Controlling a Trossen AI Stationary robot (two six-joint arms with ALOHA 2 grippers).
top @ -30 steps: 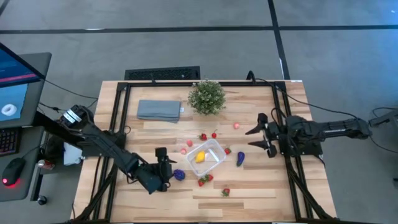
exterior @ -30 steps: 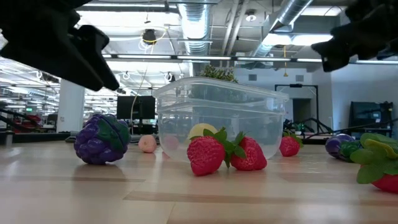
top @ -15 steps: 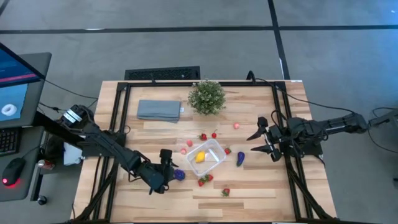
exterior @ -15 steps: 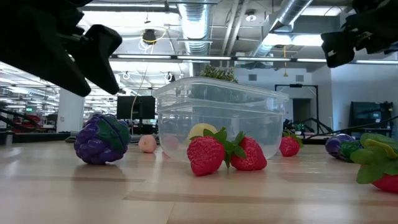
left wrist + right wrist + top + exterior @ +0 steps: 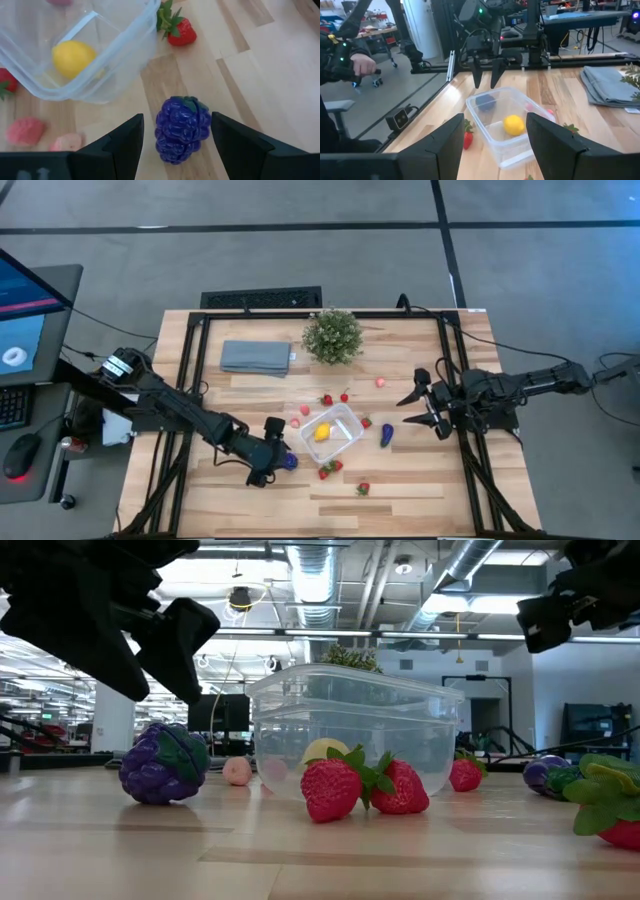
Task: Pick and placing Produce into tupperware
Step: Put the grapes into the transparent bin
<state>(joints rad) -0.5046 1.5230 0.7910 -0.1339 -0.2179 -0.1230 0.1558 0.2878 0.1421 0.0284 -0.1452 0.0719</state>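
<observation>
Produce is what's being sorted here, and the step in hand looks like the approach to the purple grape cluster [image 5: 182, 129], which sits on the tabletop [image 5: 420, 490] just off the 8 o'clock corner of the tupperware [image 5: 348, 423]. The left claw [image 5: 269, 463] is held right over it with its fingers spread and nothing gripped; in the left wrist view the grapes are framed neatly between the two dark fingers [image 5: 129, 145]. Nothing has been pinched yet, so the next move probably calls for a straight drop until the fingers bracket the cluster, then a squeeze, a lift over the rim and a release inside. The box wall is close, so it could get nudged if the descent drifts that way.

The right claw [image 5: 425, 404] is parked well off at 3 o'clock from the box, fingers spread, empty.

Only one piece can be seen inside the tupperware: the yellow lemon [image 5: 321, 432], at the 8 o'clock end. A pair of strawberries [image 5: 329, 468] is lying just outside the box at 6 o'clock, another strawberry [image 5: 363, 488] farther out at 5, and a dark purple eggplant [image 5: 386, 435] at 3 o'clock. More small red and pink pieces are scattered from 9 to 1 o'clock.
</observation>
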